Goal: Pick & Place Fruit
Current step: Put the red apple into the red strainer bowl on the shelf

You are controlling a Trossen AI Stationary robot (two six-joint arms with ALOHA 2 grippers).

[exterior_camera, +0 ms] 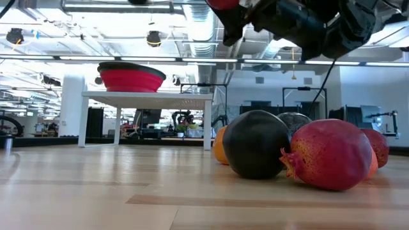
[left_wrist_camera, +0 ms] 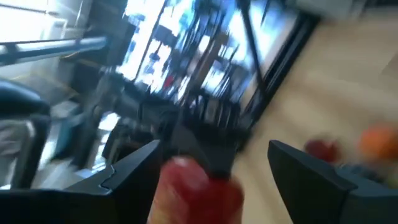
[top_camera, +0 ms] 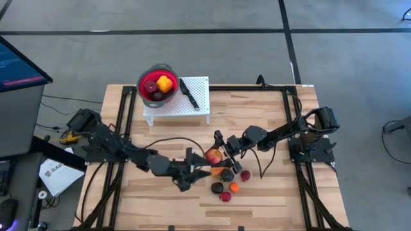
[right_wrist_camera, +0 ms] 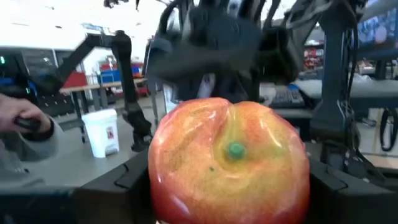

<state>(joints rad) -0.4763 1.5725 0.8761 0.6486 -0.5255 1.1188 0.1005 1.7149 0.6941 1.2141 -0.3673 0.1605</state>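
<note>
The fruit my right gripper [top_camera: 216, 155] is shut on is a red-and-yellow apple [right_wrist_camera: 229, 158], held above the table between both arms. My left gripper [top_camera: 195, 169] is open just to the apple's left; its wrist view shows the blurred red apple [left_wrist_camera: 196, 186] between its spread fingers, touching or not I cannot tell. Several small fruits [top_camera: 230, 179] lie in a cluster on the table below: a black one [exterior_camera: 255, 144], a dark red one [exterior_camera: 329, 154], orange ones. The red bowl [top_camera: 157, 83] holds a yellow fruit [top_camera: 165, 83] and dark red ones. My right gripper pinches the apple between its two fingers [right_wrist_camera: 134, 177], one on each flank [right_wrist_camera: 163, 168], coming from the table's right. The apple's stem dimple [right_wrist_camera: 235, 149] faces the wrist camera. The apple is lifted clear of the table.
The bowl stands on a small white stand [top_camera: 192, 109] at the table's far side, beside a black-handled knife [top_camera: 188, 93]. A black frame [top_camera: 286, 96] runs along the table's edges. Bare wood [top_camera: 160, 135] lies between the stand and the arms.
</note>
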